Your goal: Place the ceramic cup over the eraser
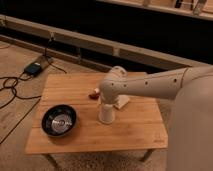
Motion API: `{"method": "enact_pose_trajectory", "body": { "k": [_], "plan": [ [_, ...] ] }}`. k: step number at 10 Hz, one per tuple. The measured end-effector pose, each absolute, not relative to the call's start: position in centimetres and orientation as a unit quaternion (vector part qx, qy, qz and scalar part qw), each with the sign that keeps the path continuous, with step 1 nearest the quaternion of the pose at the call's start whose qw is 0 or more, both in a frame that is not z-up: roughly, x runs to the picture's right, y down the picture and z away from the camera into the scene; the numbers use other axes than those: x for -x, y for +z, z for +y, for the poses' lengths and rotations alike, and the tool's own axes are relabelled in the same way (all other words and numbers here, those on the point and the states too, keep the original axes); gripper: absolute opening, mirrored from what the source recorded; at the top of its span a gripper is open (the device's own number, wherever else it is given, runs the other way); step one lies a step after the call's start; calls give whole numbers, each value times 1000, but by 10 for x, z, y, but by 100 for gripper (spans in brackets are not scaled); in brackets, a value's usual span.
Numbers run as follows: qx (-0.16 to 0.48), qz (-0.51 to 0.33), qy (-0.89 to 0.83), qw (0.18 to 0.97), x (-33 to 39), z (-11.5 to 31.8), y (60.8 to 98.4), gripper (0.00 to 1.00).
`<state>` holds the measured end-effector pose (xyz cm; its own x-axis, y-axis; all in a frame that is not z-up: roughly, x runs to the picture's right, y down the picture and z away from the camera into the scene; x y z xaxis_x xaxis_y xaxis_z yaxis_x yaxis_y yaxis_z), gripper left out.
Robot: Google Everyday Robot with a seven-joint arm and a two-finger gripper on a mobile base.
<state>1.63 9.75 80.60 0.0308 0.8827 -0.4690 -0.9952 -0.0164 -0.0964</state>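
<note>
Camera view, for your record. Ceramic cup [106, 114]: upside down on the wooden desk [135, 127], long axis vertical. Gripper [107, 102]: directly above the cup, hidden behind the arm's wrist; you cannot tell whether it grasps it. Eraser: cannot be identified for certain. Black bowl [59, 120]: well left.

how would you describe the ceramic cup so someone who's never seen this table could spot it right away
Start at the wooden table, then find the black bowl near its front left. To the bowl's right, under the white arm's end where the tool reaches down, stands the ceramic cup. It is small, plain white and taller than wide, unlike the wide dark bowl or the flat pale block behind it.
</note>
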Motion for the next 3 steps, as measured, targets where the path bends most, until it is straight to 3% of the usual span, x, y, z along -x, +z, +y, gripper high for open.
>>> {"method": "enact_pose_trajectory", "body": {
  "k": [3],
  "plan": [
    [207, 137, 684, 686, -15, 98, 806, 80]
  ]
}}
